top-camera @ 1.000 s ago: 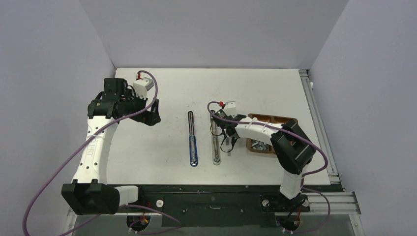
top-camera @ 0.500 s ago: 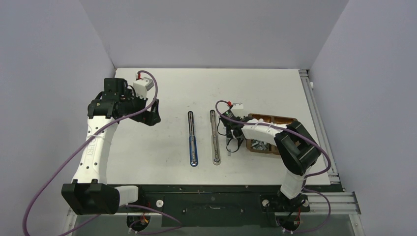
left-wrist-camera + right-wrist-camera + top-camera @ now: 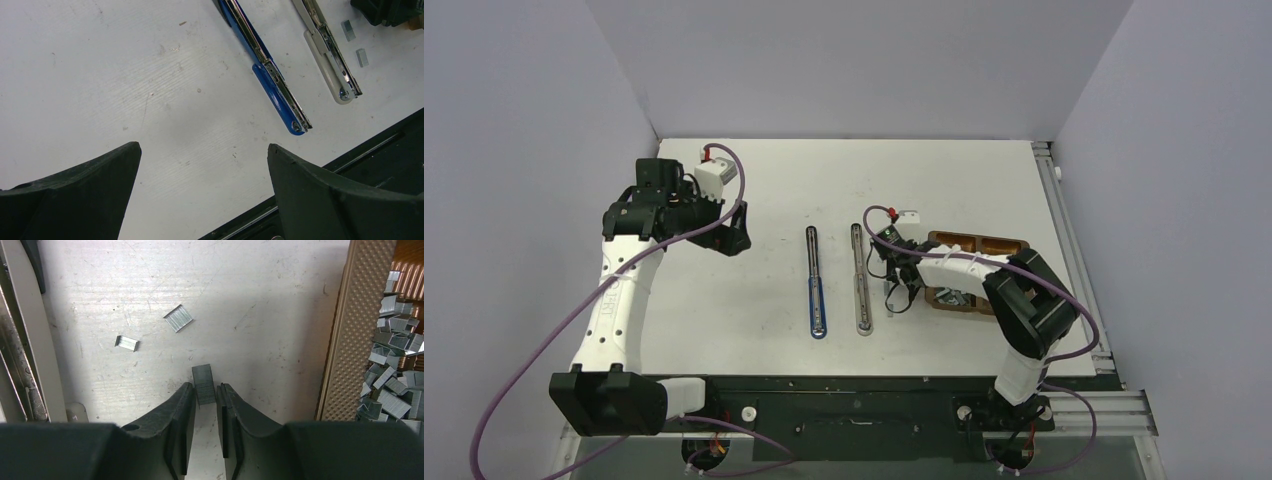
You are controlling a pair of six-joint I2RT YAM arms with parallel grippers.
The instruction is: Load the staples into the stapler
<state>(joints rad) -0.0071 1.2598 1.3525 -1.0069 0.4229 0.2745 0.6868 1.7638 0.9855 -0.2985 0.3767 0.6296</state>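
Here, scuffed white table (image 3: 984,180), grey walls (image 3: 854,60); left gripper (image 3: 202,146) gapes empty; right gripper (image 3: 206,386) apparently pinches one staple strip (image 3: 203,376); tray (image 3: 345,340) cropped.

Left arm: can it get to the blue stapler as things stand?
Probably yes. Its fingers stand open above the table, and the blue stapler lies just to their right, opened flat, with nothing between them.

table (image 3: 754,200): left stapler (image 3: 816,283) beside right stapler (image 3: 861,280) | tray (image 3: 984,238) right of both, staples (image 3: 395,390) inside | four strips (image 3: 178,318) on table between right stapler and tray | fifth strip (image 3: 204,376) between right gripper (image 3: 205,387) fingers
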